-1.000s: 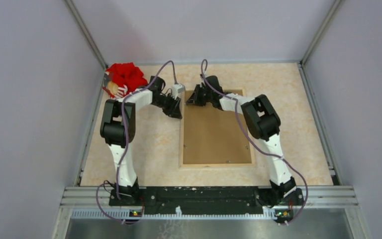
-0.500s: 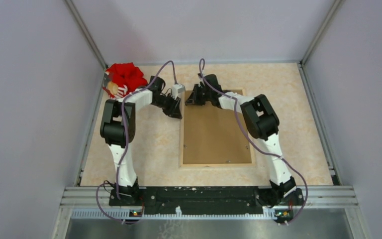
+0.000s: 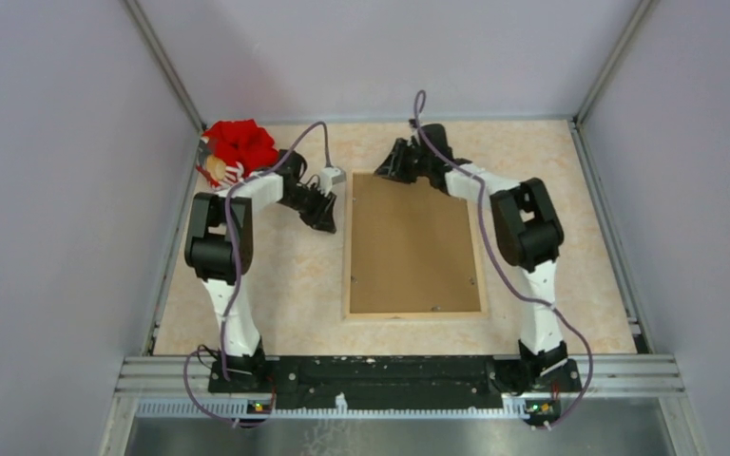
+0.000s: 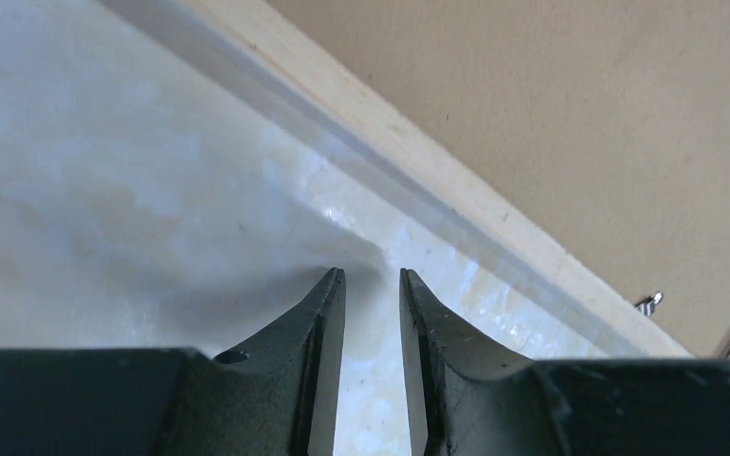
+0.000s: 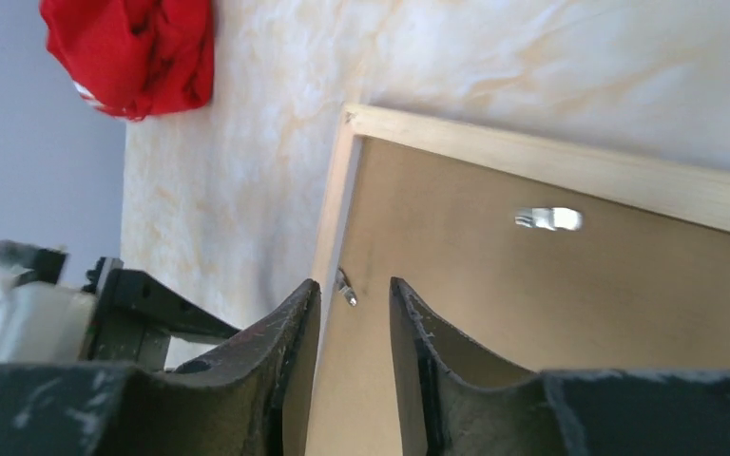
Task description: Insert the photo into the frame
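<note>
The frame (image 3: 346, 249) lies face down mid-table, its light wood back up, with a brown backing board (image 3: 413, 242) set inside it. The photo is hidden. My left gripper (image 3: 327, 224) hovers low over the table just left of the frame's far-left part. In the left wrist view its jaws (image 4: 372, 275) stand a little open over bare tabletop, beside the frame rail (image 4: 409, 157). My right gripper (image 3: 388, 172) is raised over the frame's far edge. It is open (image 5: 354, 285) with nothing between its fingers, above a small metal clip (image 5: 345, 287) near the frame's corner (image 5: 347, 119).
A red cloth bundle (image 3: 240, 144) lies in the far-left corner, also in the right wrist view (image 5: 133, 52). Small metal clips (image 5: 548, 218) sit along the frame's inner edge. Grey walls enclose the table on three sides.
My right gripper has lifted off the frame's far-left part, moved farther out and to the right, and opened. My left gripper has drawn slightly left, away from the frame.
</note>
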